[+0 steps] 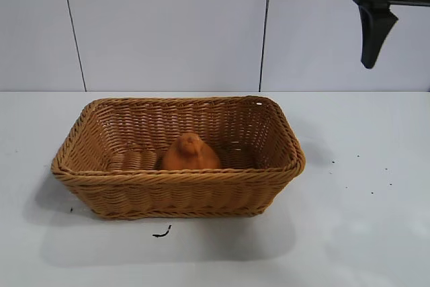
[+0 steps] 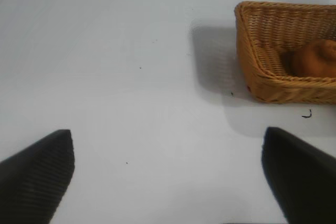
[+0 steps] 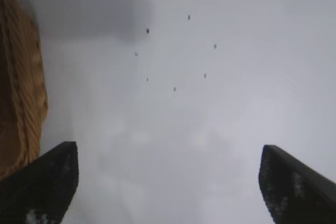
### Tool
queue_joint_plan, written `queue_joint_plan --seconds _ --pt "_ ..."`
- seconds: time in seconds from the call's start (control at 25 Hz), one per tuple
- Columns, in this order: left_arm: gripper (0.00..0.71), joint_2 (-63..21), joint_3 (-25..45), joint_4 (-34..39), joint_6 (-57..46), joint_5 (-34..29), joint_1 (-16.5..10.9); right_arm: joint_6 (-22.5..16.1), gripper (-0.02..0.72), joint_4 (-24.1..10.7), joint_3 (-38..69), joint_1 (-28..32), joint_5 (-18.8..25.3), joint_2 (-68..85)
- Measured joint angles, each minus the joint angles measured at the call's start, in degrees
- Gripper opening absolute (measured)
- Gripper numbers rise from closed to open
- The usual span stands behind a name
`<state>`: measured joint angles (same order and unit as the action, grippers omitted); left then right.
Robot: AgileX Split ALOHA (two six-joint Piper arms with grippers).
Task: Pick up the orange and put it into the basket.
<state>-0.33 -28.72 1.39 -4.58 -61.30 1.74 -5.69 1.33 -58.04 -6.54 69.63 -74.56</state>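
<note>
One orange (image 1: 189,153) inside basket (image 1: 279,169) | left jaws (image 2: 168,174) spread, empty | right jaws (image 3: 168,182) spread, raised

Black right gripper (image 1: 373,35) raised high at upper right, fingers spread wide; black left gripper (image 2: 168,182) also spread, high over table.

No writing anywhere to read: no label, brand, number or sign on the basket (image 1: 178,178), the orange (image 1: 189,154), the table (image 1: 363,220) or the wall (image 1: 168,25) behind it. The small dark specks on the table are only marks, not letters.
</note>
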Motion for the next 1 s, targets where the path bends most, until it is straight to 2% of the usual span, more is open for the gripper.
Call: queue_joint_plan --seconds 0.16,0.28,0.44,0.72,1.0 --pt "0.696 0.00 0.00 0.00 0.00 0.00 0.00 0.00 0.639 0.27 11.44 0.00 -0.60 14.54" --pt "0.696 0.00 0.00 0.00 0.00 0.00 0.00 0.13 0.639 0.22 19.64 0.00 -4.06 26.99" --pt "0.696 0.00 0.00 0.00 0.00 0.00 0.00 2.47 0.639 0.12 28.15 0.00 -9.26 43.19" --pt "0.696 0.00 0.00 0.00 0.00 0.00 0.00 4.20 0.639 0.12 29.88 0.00 -11.05 64.08" --pt "0.696 0.00 0.00 0.00 0.00 0.00 0.00 4.38 0.639 0.05 29.94 0.00 -11.17 74.78"
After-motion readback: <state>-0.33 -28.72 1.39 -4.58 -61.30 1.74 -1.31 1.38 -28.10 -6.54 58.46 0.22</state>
